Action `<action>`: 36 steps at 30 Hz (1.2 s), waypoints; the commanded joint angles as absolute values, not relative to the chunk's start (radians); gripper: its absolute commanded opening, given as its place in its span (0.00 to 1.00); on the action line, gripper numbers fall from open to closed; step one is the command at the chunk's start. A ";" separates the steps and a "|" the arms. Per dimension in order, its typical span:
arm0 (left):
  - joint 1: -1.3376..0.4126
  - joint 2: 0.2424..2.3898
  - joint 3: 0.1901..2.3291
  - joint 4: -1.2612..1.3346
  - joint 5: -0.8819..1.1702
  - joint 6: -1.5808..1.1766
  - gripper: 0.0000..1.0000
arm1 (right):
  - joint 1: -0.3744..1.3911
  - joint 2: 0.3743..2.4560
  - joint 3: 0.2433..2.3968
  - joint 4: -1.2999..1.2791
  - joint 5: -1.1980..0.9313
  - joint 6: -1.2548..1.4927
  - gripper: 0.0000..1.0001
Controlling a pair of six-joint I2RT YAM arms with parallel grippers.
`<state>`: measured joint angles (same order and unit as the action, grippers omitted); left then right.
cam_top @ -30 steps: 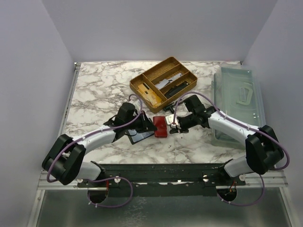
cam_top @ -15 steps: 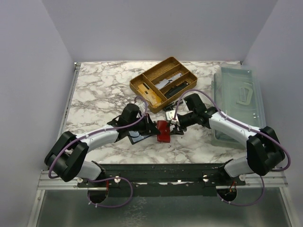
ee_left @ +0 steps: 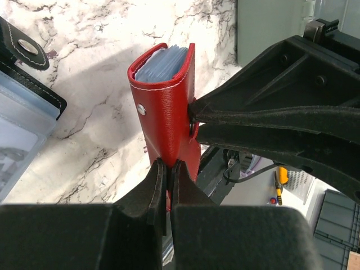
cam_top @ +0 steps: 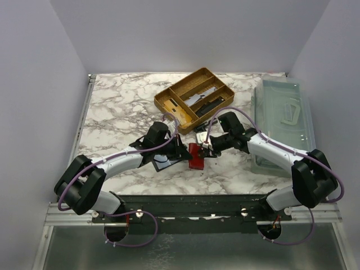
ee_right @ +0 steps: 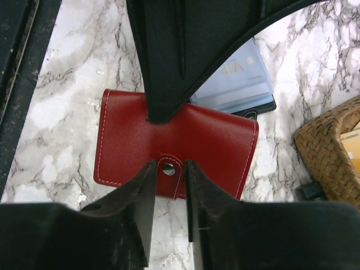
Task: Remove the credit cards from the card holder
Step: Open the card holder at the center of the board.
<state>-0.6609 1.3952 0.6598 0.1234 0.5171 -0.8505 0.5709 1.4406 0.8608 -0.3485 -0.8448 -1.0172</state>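
Marble table (cam_top: 112, 107) in pale-walled booth; wicker tray (cam_top: 169, 104) upper centre, clear bin (cam_top: 281, 112) at right edge. Left arm (cam_top: 121, 162) and right arm (cam_top: 270, 147) stretch inward from lower corners, wrists meeting mid-frame at red card holder (cam_top: 196, 158). Left fingers (ee_left: 154, 191) pressed together, pinching holder's lower edge, holder standing on end. Right fingers (ee_right: 135, 202) narrowly parted, straddling snap tab (ee_right: 169, 169); contact unclear. Credit cards (ee_left: 160, 59) inside holder, pale-blue edges showing at top. Black wallet (cam_top: 165, 163) just left of holder, flat on table.

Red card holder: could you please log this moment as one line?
left claw shut on red card holder edge | right claw straddling snap tab | credit cards inside
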 commanded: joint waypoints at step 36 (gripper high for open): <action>-0.456 1.200 0.595 0.105 0.637 -0.787 0.00 | 0.625 1.510 0.976 -0.679 -0.929 -1.144 0.00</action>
